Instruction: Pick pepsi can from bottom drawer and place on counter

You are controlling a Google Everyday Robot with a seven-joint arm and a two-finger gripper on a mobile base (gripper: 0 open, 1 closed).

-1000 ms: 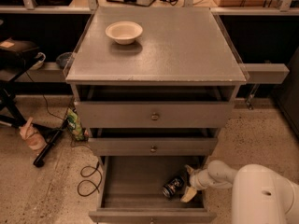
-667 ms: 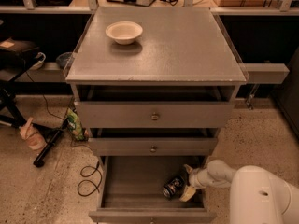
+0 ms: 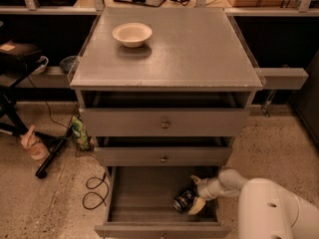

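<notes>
The pepsi can (image 3: 183,199) lies on its side in the right part of the open bottom drawer (image 3: 149,190), its logo end facing the front. My gripper (image 3: 194,193) reaches into the drawer from the right, one finger (image 3: 195,180) behind the can and the other (image 3: 196,206) in front of it, right at the can's right side. The white arm (image 3: 269,205) fills the lower right corner. The grey speckled counter (image 3: 189,49) is the cabinet's top.
A cream bowl (image 3: 132,34) stands on the counter's back left. The two upper drawers (image 3: 164,123) are pushed in above the open one. On the floor at the left lie a black cable (image 3: 94,193), a green bag (image 3: 79,132) and a dark tool (image 3: 50,158).
</notes>
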